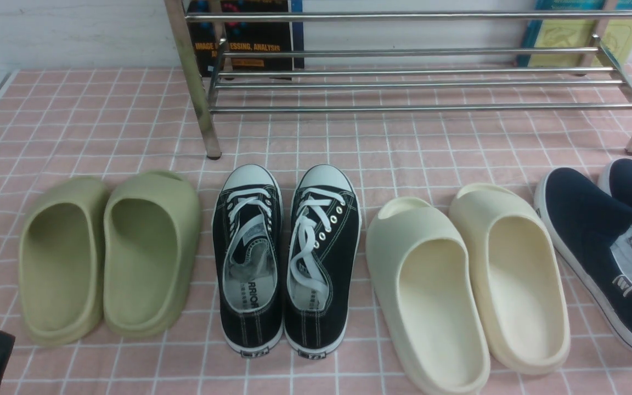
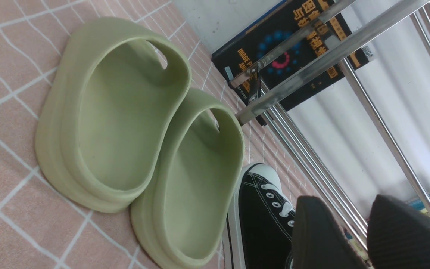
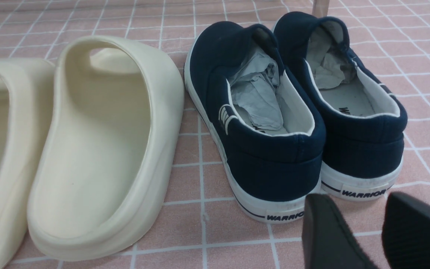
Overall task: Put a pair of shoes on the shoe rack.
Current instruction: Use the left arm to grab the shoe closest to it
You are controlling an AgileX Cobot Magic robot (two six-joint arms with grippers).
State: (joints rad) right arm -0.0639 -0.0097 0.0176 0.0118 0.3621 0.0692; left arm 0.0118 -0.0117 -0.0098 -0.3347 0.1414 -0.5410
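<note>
The left fingers and right fingers stand parted, gripping nothing. Both black sneakers sit on the floor, toes toward twelve o'clock, below the rack; all placing seemingly remains.

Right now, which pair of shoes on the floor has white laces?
The black sneakers, between the green slides and the cream slides. Their white laces set them apart; the navy shoes and both pairs of slides have none.
</note>
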